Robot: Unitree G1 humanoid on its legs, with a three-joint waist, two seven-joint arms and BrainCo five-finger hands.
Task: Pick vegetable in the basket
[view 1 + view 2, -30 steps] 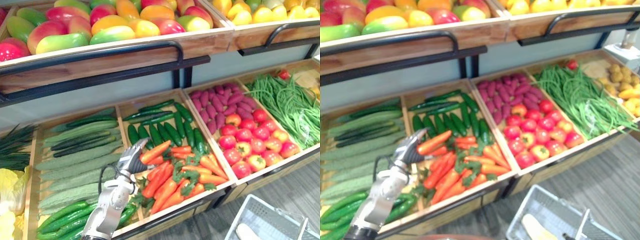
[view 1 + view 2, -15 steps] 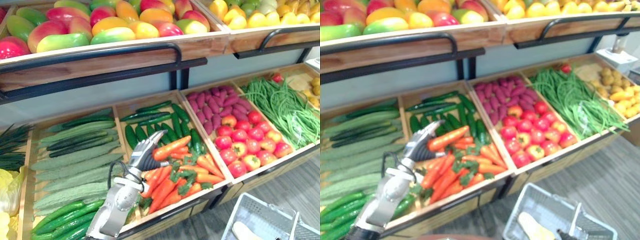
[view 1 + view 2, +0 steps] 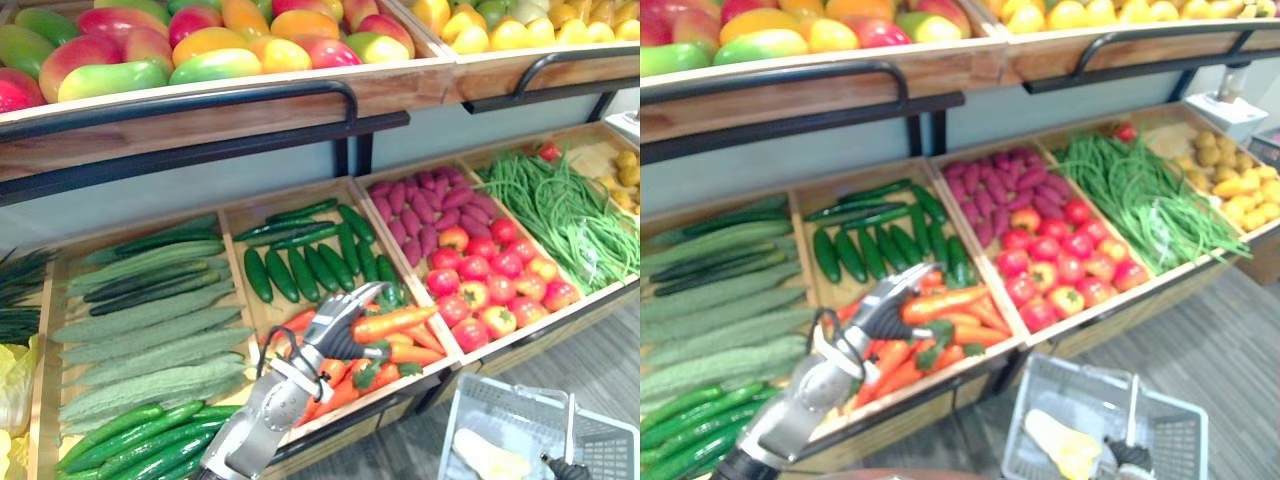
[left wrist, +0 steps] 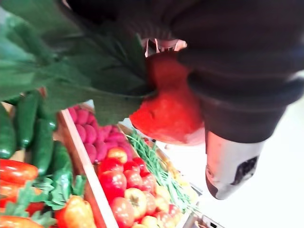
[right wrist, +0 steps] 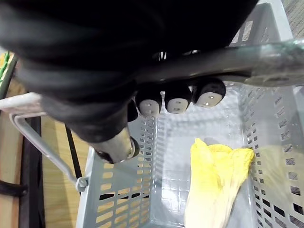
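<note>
The left hand (image 3: 335,322) has its fingers and thumb curled round a carrot (image 3: 398,321), which sticks out sideways past the fingers, just above the pile of carrots (image 3: 415,353). The right hand (image 5: 95,71) is wrapped round the handle (image 5: 223,57) of the basket (image 5: 118,190), which hangs below it with a yellow vegetable (image 5: 213,175) inside.

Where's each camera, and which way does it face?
Left eye view: on the head, down at vegetable crates; left hand holds a carrot.
Right eye view: beside it, sharing that scene.
Left wrist view: left wrist, along the hand past carrot to tomatoes.
Right wrist view: right wrist, into the basket; right hand grips its handle.
</note>
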